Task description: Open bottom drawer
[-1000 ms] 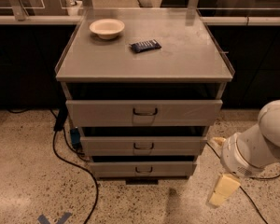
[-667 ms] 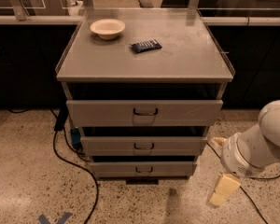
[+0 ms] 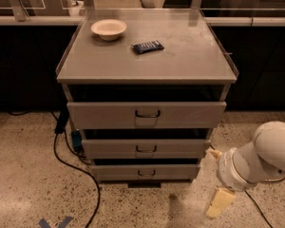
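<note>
The grey cabinet (image 3: 147, 65) has three stacked drawers. The bottom drawer (image 3: 118, 173) is the narrowest and shallowest, with a small dark loop handle (image 3: 146, 173); its front sits furthest back of the three, close to the floor. My gripper (image 3: 215, 179) hangs low at the right, beside the cabinet's lower right corner and level with the bottom drawer, a short way right of it and not touching it. Its cream fingers (image 3: 219, 202) are spread apart and hold nothing.
The mid-sized drawer (image 3: 114, 148) and the widest top drawer (image 3: 104, 115) sit above. A white bowl (image 3: 109, 29) and a dark blue packet (image 3: 148, 46) lie on the cabinet top. Black cables (image 3: 69, 160) run over the speckled floor at the left. Dark counters stand behind.
</note>
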`<state>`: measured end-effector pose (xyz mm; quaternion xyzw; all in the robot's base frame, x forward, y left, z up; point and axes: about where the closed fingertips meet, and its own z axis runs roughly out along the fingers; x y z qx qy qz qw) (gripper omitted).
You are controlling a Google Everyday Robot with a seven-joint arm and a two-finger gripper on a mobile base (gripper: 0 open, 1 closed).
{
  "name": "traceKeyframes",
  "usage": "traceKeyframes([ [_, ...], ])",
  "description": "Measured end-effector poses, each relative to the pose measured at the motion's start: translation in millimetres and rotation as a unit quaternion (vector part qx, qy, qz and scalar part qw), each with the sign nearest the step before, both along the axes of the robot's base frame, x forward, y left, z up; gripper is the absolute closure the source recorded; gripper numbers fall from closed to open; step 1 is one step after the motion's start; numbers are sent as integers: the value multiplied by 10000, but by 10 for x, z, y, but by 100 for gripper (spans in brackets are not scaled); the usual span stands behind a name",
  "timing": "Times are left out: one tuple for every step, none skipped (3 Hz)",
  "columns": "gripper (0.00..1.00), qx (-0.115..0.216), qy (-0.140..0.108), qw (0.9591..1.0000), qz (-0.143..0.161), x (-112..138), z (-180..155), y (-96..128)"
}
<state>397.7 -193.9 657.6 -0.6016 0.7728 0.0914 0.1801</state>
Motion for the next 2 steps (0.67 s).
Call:
traceKeyframes([
  [0, 241, 100, 9995, 188, 107, -560, 151],
  [0, 122, 71, 9994, 308, 220, -1043, 312],
])
